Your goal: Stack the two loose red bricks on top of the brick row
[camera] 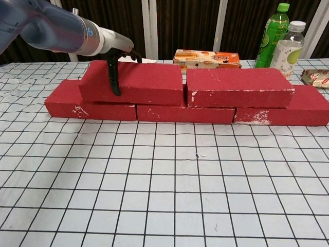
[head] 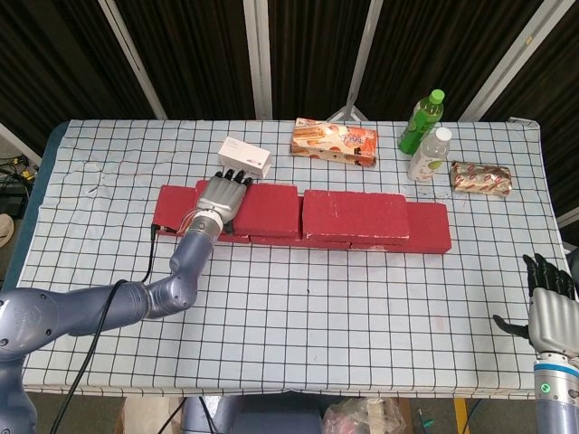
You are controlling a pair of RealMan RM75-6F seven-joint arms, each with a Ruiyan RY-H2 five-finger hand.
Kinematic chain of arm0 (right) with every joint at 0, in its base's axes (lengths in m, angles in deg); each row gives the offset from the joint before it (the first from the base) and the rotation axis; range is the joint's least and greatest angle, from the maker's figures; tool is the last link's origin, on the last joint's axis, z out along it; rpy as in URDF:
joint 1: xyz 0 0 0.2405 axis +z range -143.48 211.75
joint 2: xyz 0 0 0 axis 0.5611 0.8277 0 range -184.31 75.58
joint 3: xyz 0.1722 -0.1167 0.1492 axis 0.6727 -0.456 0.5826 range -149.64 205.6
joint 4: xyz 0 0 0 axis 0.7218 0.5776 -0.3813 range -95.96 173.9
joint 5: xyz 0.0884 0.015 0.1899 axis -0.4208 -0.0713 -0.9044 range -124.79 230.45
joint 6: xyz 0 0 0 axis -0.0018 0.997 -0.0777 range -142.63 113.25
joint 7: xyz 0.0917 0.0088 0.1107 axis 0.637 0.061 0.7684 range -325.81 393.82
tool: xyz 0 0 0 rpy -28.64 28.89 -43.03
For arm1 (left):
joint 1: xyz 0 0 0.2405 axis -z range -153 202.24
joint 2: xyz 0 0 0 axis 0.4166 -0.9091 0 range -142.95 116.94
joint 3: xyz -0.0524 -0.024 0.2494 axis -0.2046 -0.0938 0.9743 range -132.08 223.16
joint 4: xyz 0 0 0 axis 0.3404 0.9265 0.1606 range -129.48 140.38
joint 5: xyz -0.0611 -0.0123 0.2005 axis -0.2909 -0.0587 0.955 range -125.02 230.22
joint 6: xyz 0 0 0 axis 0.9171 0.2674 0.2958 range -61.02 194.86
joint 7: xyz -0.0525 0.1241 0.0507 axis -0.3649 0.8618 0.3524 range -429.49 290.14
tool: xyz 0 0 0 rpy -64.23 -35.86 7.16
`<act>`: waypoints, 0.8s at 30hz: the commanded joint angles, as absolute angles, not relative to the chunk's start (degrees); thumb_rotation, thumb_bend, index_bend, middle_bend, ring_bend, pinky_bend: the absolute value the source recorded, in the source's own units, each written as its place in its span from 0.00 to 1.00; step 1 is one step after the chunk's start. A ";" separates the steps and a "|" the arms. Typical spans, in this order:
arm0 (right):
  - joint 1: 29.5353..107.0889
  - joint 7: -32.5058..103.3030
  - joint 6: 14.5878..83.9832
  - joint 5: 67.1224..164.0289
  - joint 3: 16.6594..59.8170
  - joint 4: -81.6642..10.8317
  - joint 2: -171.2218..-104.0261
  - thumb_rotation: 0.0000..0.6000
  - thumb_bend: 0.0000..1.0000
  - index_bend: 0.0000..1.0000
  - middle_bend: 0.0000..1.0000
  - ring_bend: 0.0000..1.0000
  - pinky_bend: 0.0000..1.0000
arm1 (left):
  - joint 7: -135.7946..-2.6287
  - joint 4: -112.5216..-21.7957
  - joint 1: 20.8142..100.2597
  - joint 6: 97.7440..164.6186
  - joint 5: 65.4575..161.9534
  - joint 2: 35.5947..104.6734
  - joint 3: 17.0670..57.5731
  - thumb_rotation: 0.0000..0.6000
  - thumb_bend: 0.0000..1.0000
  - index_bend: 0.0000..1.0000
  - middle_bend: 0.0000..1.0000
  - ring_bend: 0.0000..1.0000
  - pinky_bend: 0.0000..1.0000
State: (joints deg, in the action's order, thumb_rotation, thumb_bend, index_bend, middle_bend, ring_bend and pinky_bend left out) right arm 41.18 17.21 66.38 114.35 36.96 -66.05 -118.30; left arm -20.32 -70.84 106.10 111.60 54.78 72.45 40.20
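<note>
Two upper red bricks lie end to end atop brick row (camera: 185, 113) at table centre, small gap between left upper brick (camera: 132, 82) and right upper brick (camera: 237, 87). Left hand (head: 221, 197) grips left brick's left end: palm on top, thumb (camera: 113, 77) down front face. Right hand (head: 550, 307) at table's 4 o'clock edge, fingers apart, holding nothing. White box (head: 245, 156) at 12 o'clock of left hand. Snack box (head: 334, 141), green bottle (head: 422, 121), clear bottle (head: 428, 154), wrapped packet (head: 481, 177) at 1–2 o'clock of row on checkered table (head: 298, 307).
</note>
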 commanded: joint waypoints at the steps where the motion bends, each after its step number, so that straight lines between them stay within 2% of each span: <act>1: 41.18 17.22 66.38 114.37 36.95 -66.07 -118.29 1.00 0.15 0.05 0.00 0.00 0.00 | -20.01 -70.96 106.30 111.63 54.44 72.42 40.18 1.00 0.00 0.09 0.00 0.00 0.11; 16: 41.13 17.11 66.57 114.16 37.05 -66.06 -118.35 1.00 0.15 0.05 0.00 0.00 0.00 | -20.41 -71.92 105.95 112.20 55.94 71.92 39.75 1.00 0.00 0.08 0.00 0.00 0.11; 21: 40.97 17.31 66.65 114.19 37.01 -65.98 -118.11 1.00 0.15 0.05 0.00 0.00 0.00 | -23.40 -82.57 103.73 114.85 59.54 63.56 38.36 1.00 0.00 0.07 0.01 0.00 0.11; 24: 40.96 17.58 66.47 114.00 37.10 -65.90 -117.97 1.00 0.15 0.05 0.00 0.00 0.00 | -26.58 -89.92 100.26 116.82 63.86 57.23 38.65 1.00 0.00 0.06 0.05 0.00 0.11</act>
State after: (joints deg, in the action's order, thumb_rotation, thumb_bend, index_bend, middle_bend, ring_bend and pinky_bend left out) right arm 40.96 17.55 66.50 114.03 37.08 -65.91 -117.99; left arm -23.17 -82.57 103.74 114.37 59.40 63.78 38.87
